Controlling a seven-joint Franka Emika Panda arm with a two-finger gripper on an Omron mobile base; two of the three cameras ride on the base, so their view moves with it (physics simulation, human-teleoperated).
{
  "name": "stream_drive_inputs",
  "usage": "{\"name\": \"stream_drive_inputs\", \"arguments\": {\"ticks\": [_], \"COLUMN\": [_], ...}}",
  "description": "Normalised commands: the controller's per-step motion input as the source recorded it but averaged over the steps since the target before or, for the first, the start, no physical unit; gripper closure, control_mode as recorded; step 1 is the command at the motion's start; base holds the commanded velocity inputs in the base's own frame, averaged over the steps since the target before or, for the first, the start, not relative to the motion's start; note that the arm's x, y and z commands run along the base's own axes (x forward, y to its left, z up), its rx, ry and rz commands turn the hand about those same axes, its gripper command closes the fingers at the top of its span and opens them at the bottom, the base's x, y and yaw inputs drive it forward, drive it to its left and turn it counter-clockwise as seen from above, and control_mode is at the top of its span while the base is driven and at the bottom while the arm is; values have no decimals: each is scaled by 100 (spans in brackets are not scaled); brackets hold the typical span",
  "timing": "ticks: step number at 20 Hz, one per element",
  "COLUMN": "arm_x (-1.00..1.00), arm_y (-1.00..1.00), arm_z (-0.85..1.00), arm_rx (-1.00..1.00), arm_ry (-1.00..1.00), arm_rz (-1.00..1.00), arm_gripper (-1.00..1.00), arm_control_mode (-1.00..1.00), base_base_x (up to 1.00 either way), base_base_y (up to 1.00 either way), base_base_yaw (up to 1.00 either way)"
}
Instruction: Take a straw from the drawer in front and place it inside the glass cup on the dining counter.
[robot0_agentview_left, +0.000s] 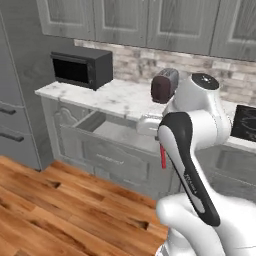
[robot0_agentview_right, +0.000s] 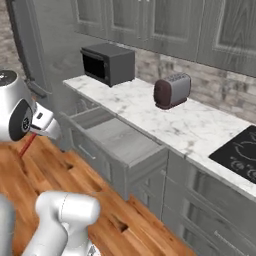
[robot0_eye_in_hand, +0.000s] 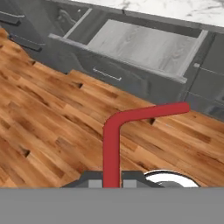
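- Straw (robot0_eye_in_hand: 114, 144): red, thin, bent near its far end; pinched at its lower end between the gripper (robot0_eye_in_hand: 112, 180) jaws, which are closed tight on it; carried out over the wood floor (robot0_eye_in_hand: 48, 127), clear of the drawer (robot0_eye_in_hand: 140, 46).
- Seen also as a short red stick beside the forearm in the left base view (robot0_agentview_left: 163, 156) and below the hand in the right base view (robot0_agentview_right: 27, 144).
- Likely very light, slim and slick; probably prone to pivot in the pinch, so best moved gently and kept upright.
- Held low on the long leg; bent tip well ahead of the jaws, likely first to catch an edge.
- Drawer left pulled out, empty-looking, its front edge jutting into the aisle under the marble worktop (robot0_agentview_right: 165, 117).
- Toaster (robot0_agentview_right: 172, 90) and microwave (robot0_agentview_right: 109, 63) on that worktop, far from the hand.
- Open floor near and left: ample room to swing away.
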Motion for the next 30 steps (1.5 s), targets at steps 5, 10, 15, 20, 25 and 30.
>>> {"name": "stream_drive_inputs", "arguments": {"ticks": [5, 10, 15, 20, 25, 30], "arm_x": [0, 0, 0, 0, 0, 0], "arm_y": [0, 0, 0, 0, 0, 0], "arm_z": [0, 0, 0, 0, 0, 0], "arm_rx": [0, 0, 0, 0, 0, 0], "arm_ry": [0, 0, 0, 0, 0, 0], "arm_rz": [0, 0, 0, 0, 0, 0], "arm_gripper": [100, 100, 100, 100, 100, 100], "arm_control_mode": [100, 100, 100, 100, 100, 100], "base_base_x": [0, 0, 1, 0, 0, 0], "base_base_y": [51, 52, 45, 41, 28, 20], "base_base_yaw": [62, 84, 86, 83, 78, 75]}}
